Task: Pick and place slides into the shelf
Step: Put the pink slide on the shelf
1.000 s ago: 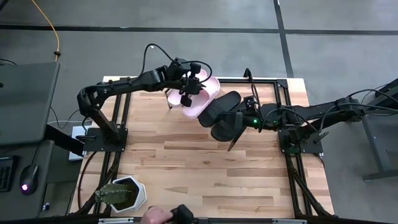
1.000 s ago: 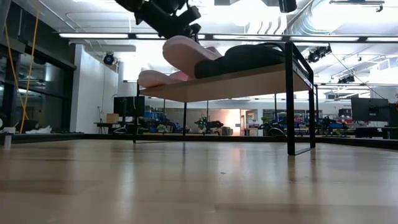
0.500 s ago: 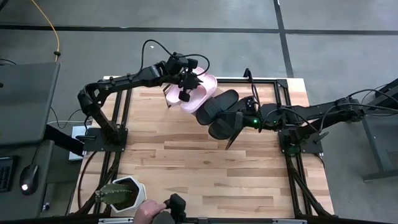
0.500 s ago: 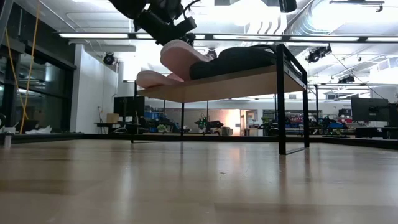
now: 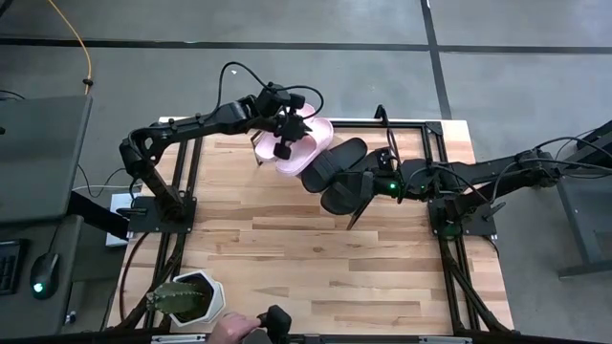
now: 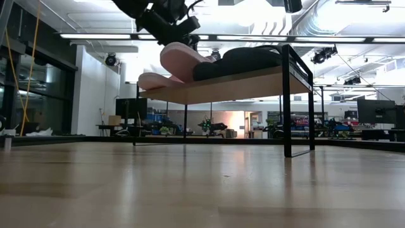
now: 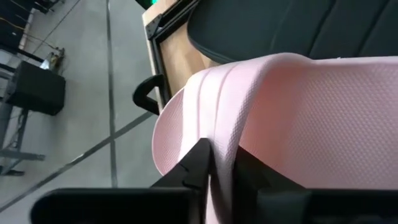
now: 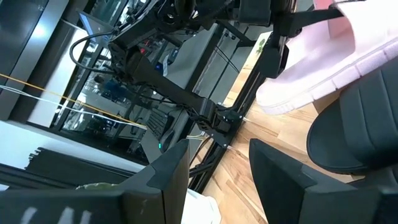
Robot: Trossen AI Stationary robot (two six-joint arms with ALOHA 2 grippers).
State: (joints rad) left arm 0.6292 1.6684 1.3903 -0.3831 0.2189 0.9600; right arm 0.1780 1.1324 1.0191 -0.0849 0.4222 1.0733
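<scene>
- Your left end effector (image 5: 284, 137) is pinching the strap of a pink slide (image 5: 304, 151) over the shelf (image 6: 240, 82), clenched on the strap fold, as the left wrist view is showing (image 7: 214, 174).
- That slide is riding tilted, its heel resting against the black slide (image 5: 335, 161) beside it; if you are letting go now, I judge it is likely to be tipping onto that neighbour or sliding down the slanted board.
- The grip is sitting on a thin strap edge, so the slide could be twisting or slipping out while you are lowering it.
- Your right end effector (image 5: 359, 201) is waiting just beside the second black slide (image 5: 346, 191), fingers spread and empty (image 8: 214, 168); any sideways shift could be nudging that pair off the edge.
- The other pink slide (image 6: 155, 80) is lying at the shelf's far end.
- The slides are looking soft, with textured footbeds and wide straps.
</scene>
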